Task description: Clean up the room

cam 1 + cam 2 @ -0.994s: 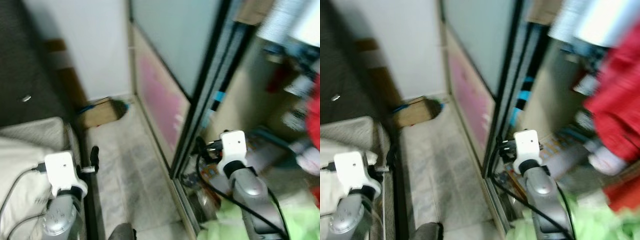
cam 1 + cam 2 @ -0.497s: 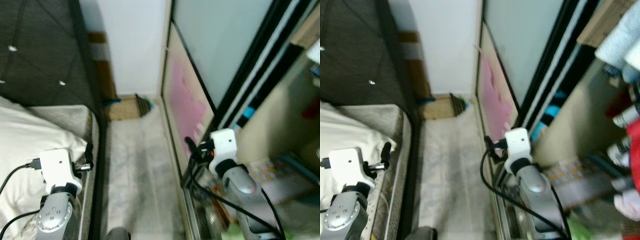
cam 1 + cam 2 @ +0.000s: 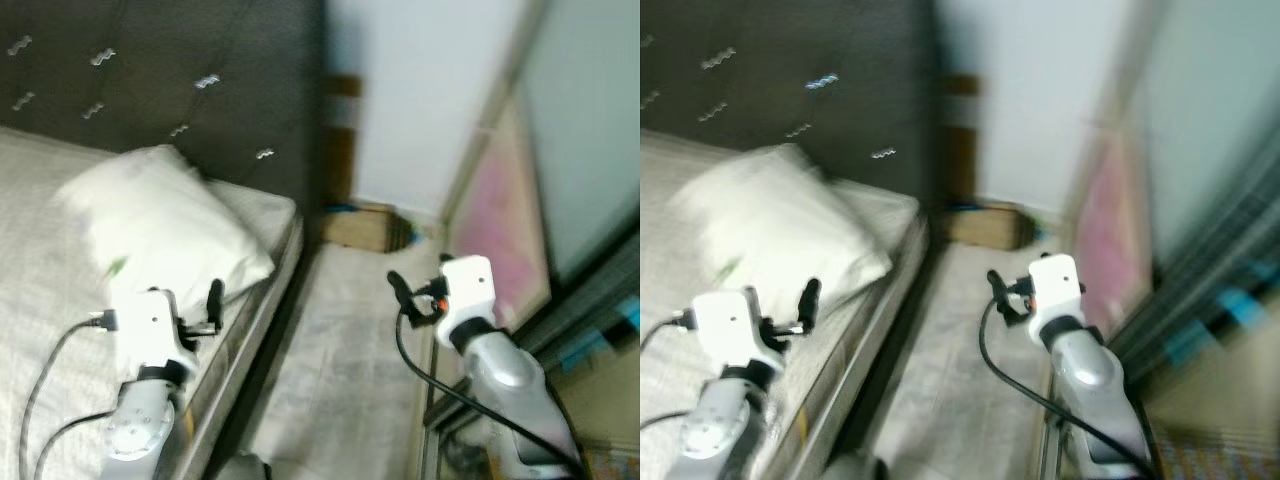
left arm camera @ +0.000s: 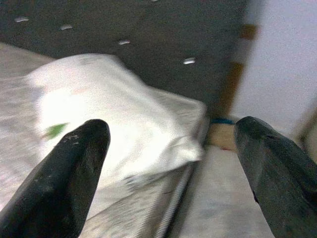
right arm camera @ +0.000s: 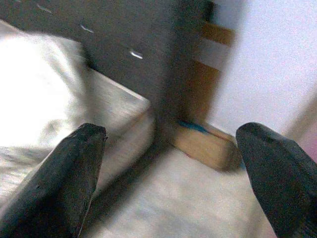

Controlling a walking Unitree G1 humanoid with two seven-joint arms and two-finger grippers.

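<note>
Beside the bed point(image 3: 60, 300), in a narrow strip of pale floor point(image 3: 340, 340) between the mattress and a sliding door point(image 3: 540, 200), both arms are raised in front of the robot, and the head views are blurred. The left gripper point(image 3: 214, 300) hangs over the edge of the mattress, its fingers point(image 4: 74, 178) spread wide apart and holding nothing; through the gap its wrist view looks onto a white pillow point(image 4: 109, 124). That pillow lies on the bed against a dark tufted headboard point(image 3: 180, 80), and a small green mark point(image 4: 55, 130) shows on it, too blurred to tell what it is. The right gripper point(image 3: 398, 290) hovers above the floor near the door, fingers point(image 5: 74, 168) likewise wide open and empty. Past it, at the far end of the floor strip, a brown box point(image 5: 205, 144) sits against the white wall point(image 3: 420, 90), just beside the foot of the headboard, with something blue point(image 5: 190, 126) along its top edge. A black cable point(image 3: 440, 375) loops from the right wrist down along the arm, and a grey one point(image 3: 45, 370) trails from the left wrist.
</note>
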